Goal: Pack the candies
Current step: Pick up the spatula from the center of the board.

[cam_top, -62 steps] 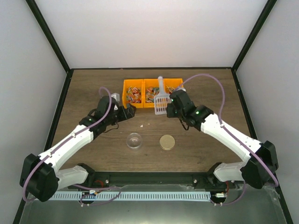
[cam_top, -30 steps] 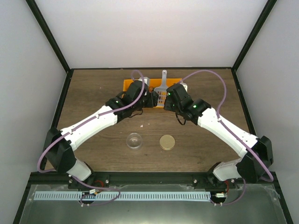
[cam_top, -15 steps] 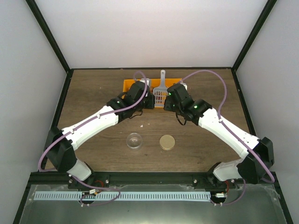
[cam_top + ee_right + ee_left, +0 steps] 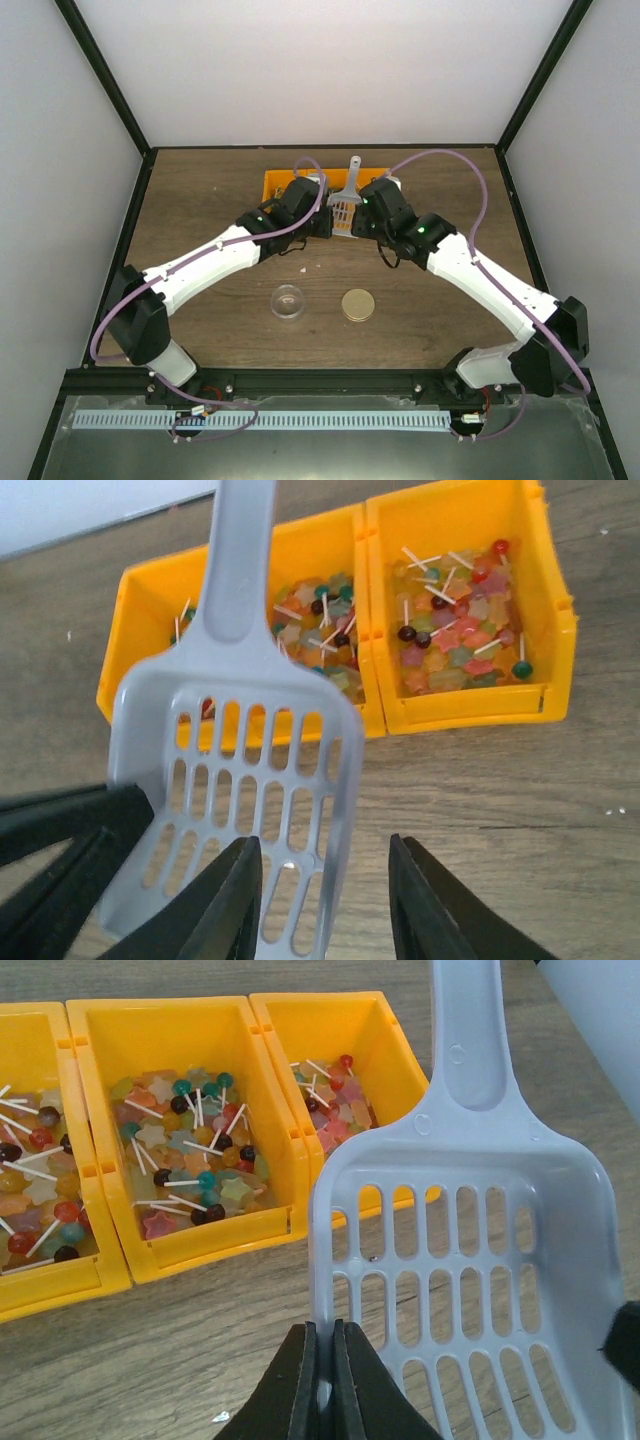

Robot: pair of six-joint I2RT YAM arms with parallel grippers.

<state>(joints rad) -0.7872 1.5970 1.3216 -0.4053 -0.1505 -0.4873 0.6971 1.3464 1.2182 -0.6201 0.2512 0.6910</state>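
Glossy candies (image 4: 190, 1160), plastic bins (image 4: 200, 1237), wooden table (image 4: 140, 1360)

We look at a dark brown wood-grain tabletop (image 4: 190, 195) set inside a booth of plain white wall panels: a back panel (image 4: 320, 70), a left panel (image 4: 50, 220) slanting outward and a right panel (image 4: 600, 200) doing the same. We see thin black frame bars (image 4: 107, 78) running along the seams between the panels and edging the table. At the near side we find a grey metal ledge (image 4: 330, 455) with a white slotted strip (image 4: 300, 421) along it. The light falls soft and even over walls and wood.
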